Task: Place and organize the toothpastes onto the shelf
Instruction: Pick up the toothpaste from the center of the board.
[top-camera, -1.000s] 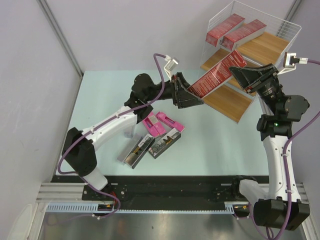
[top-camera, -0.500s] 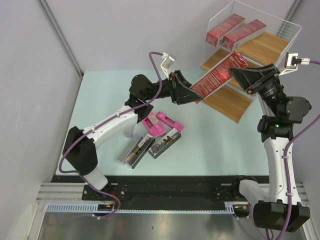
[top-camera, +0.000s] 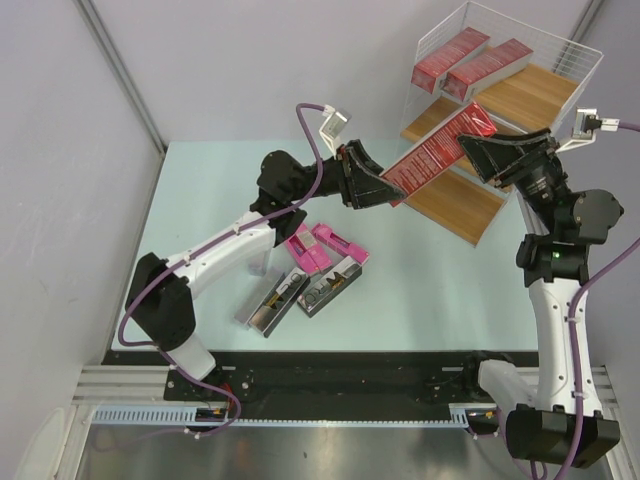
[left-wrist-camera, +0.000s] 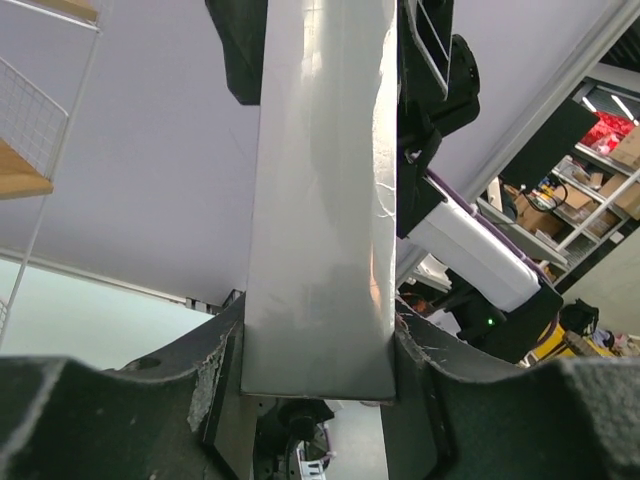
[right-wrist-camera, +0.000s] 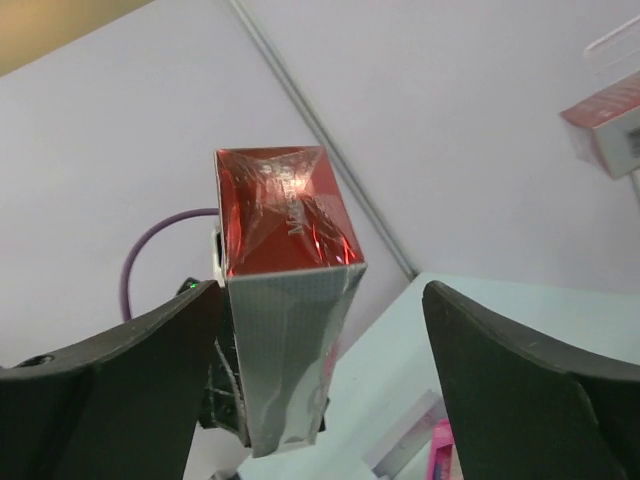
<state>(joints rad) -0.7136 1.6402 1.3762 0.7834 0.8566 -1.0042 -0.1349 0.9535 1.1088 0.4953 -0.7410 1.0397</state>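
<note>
**Top view.** Dark red carton (top-camera: 435, 150) was in the air near the table's (top-camera: 440, 290) far right corner. It slanted up from the left gripper (top-camera: 390, 188) toward the shelf (top-camera: 455, 205). Its upper end lay between the spread jaws of the right gripper (top-camera: 477, 150). Two like cartons (top-camera: 465, 60) lay on the top board. Pink and silver cartons (top-camera: 315, 270) were loose mid-table.

**Left wrist view.** Fingers (left-wrist-camera: 215, 375) were clenched on the carton's lower end, one pressed to each long side, with the pale face toward the lens.

**Right wrist view.** Fingers (right-wrist-camera: 120, 370) were released. The carton's red end stood just beside the finger at the frame's left and well apart from the other.

**Risk, as judged.** The whole length hung from a single end-grip, so the weight of the free end could twist it between the pads. A push toward the boards could also catch the wire front and knock the carton loose.
</note>
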